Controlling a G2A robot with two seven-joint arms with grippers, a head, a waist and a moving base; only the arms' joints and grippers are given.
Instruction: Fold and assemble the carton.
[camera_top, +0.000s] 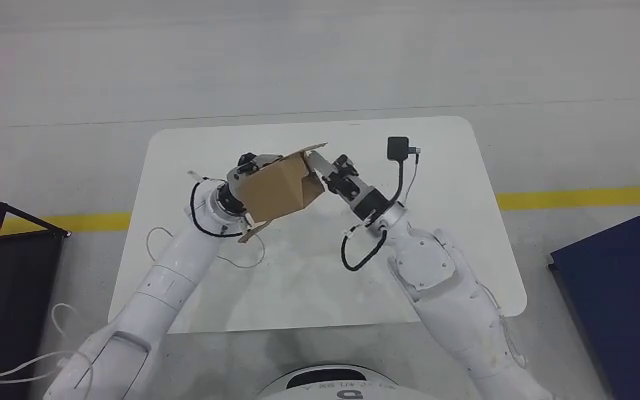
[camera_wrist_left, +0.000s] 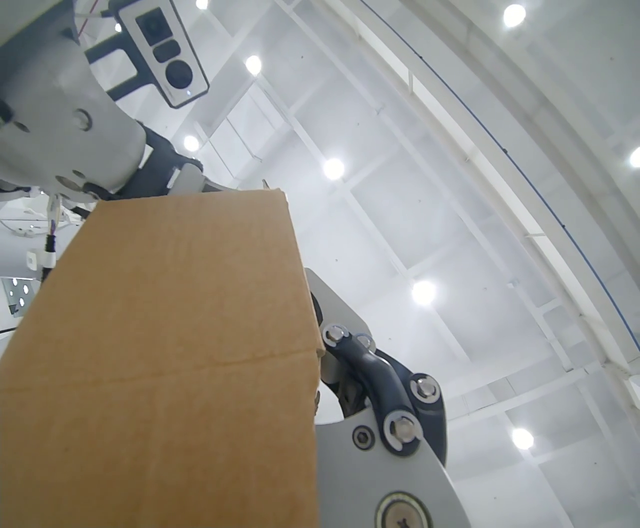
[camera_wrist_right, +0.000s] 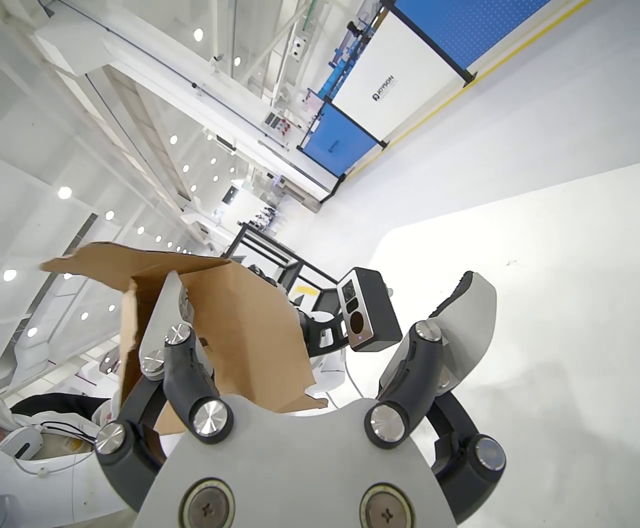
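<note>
Over table (camera_top: 300, 290) centre: brown carton (camera_top: 283, 187) half-formed, tilted, end flaps open.

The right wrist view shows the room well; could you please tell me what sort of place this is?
Probably a large factory-style hall: a high white ceiling with rows of lights, blue partition panels, and a yellow floor line.

carton (camera_top: 280, 190): over the table (camera_top: 440, 250) middle, nearer the far edge;
grippers: left gripper (camera_top: 248, 166) and right gripper (camera_top: 335, 175) at opposite ends;
right wrist camera: black; far right
</note>
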